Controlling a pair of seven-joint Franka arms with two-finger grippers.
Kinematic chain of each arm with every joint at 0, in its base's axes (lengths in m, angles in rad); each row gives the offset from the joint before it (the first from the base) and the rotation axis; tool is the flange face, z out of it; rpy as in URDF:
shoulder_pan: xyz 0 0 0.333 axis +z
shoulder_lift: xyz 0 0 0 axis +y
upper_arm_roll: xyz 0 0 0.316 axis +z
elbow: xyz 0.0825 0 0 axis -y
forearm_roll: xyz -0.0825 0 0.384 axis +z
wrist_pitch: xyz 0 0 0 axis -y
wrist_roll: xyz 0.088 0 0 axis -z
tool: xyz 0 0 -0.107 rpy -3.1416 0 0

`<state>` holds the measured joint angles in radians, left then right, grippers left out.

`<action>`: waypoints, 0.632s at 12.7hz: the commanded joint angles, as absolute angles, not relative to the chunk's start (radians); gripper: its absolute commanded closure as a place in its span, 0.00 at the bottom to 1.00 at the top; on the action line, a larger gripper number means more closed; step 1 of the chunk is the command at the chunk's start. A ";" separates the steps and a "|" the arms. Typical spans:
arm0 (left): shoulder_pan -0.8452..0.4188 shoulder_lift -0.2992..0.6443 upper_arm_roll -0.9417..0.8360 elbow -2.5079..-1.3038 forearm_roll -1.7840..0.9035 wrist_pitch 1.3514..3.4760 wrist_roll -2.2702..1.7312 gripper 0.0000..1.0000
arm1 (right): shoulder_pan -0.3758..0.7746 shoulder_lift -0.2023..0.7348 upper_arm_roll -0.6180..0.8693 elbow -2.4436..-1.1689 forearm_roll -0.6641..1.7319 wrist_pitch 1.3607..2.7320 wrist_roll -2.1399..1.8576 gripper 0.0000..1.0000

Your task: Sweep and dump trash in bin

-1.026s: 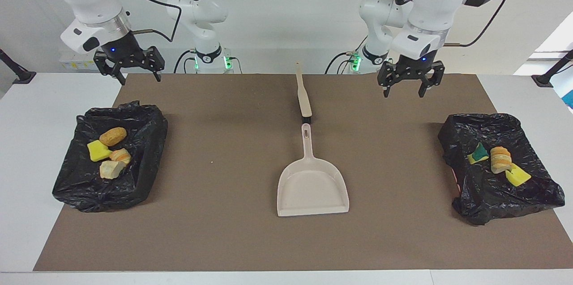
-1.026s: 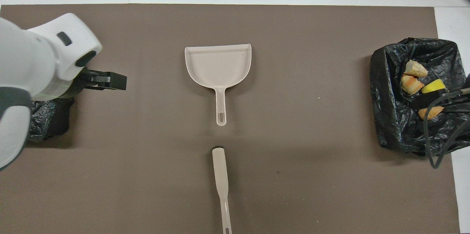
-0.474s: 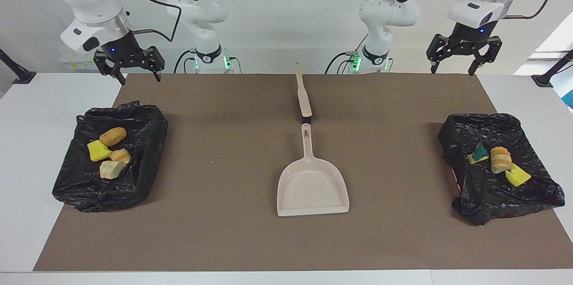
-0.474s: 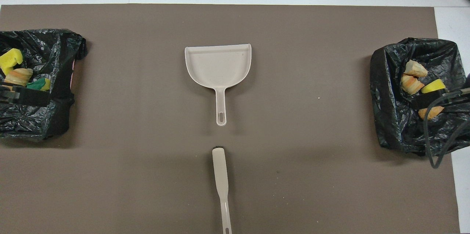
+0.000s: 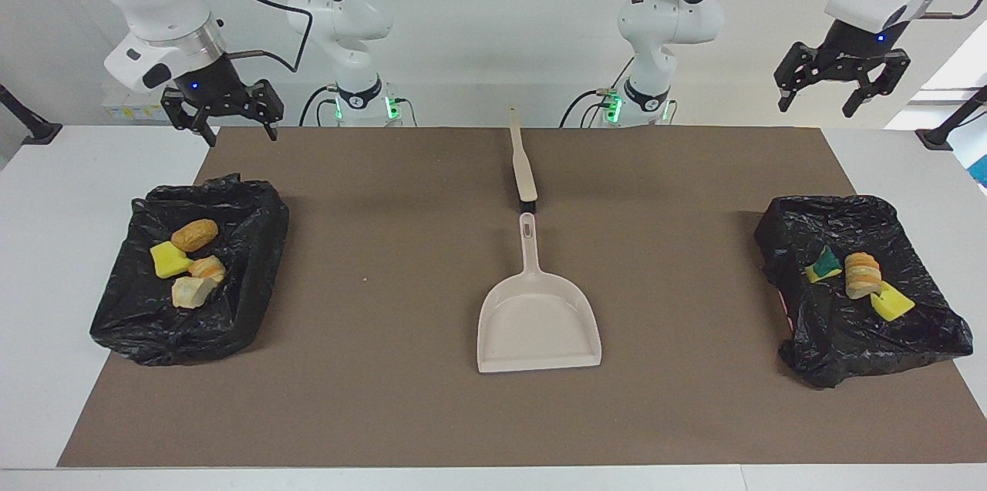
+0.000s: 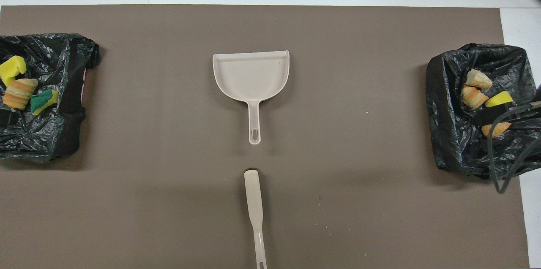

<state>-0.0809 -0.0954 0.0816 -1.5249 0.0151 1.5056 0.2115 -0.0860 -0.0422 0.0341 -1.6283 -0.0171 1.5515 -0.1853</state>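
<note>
The trash lies in two black-bagged bins. The bin (image 5: 254,244) at the right arm's end holds a golden roll (image 5: 194,234), a yellow sponge (image 5: 170,259) and bread chunks (image 5: 193,291). The bin (image 5: 848,352) at the left arm's end holds a green-backed sponge (image 5: 825,263), a bread chunk (image 5: 862,275) and a yellow sponge (image 5: 892,301). My right gripper (image 5: 231,132) hangs open and empty over its bin. My left gripper (image 5: 817,109) is raised high, open and empty, over the table's edge at its own end.
A beige dustpan (image 5: 537,321) lies mid-mat, handle toward the robots. The brush (image 5: 523,163) lies in line with it, nearer to the robots. The brown mat (image 6: 359,155) covers most of the white table. A cable (image 6: 507,172) loops over the bin (image 6: 448,134) at the right arm's end.
My left arm has swung from over the mat out toward its own end of the table and risen. This uncovers its bin in the overhead view. The right arm has stayed still.
</note>
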 commanded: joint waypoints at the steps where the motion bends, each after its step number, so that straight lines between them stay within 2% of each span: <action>1: -0.023 -0.022 0.072 -1.416 -0.029 1.444 0.225 0.00 | -0.095 -0.049 0.038 -1.626 -0.014 1.545 -0.204 0.00; 4: -0.032 0.003 0.058 -1.393 -0.026 1.434 0.224 0.00 | -0.094 -0.049 0.038 -1.628 -0.014 1.545 -0.204 0.00; 8: -0.038 -0.050 0.051 -1.454 -0.032 1.453 0.224 0.00 | -0.094 -0.049 0.038 -1.628 -0.014 1.545 -0.204 0.00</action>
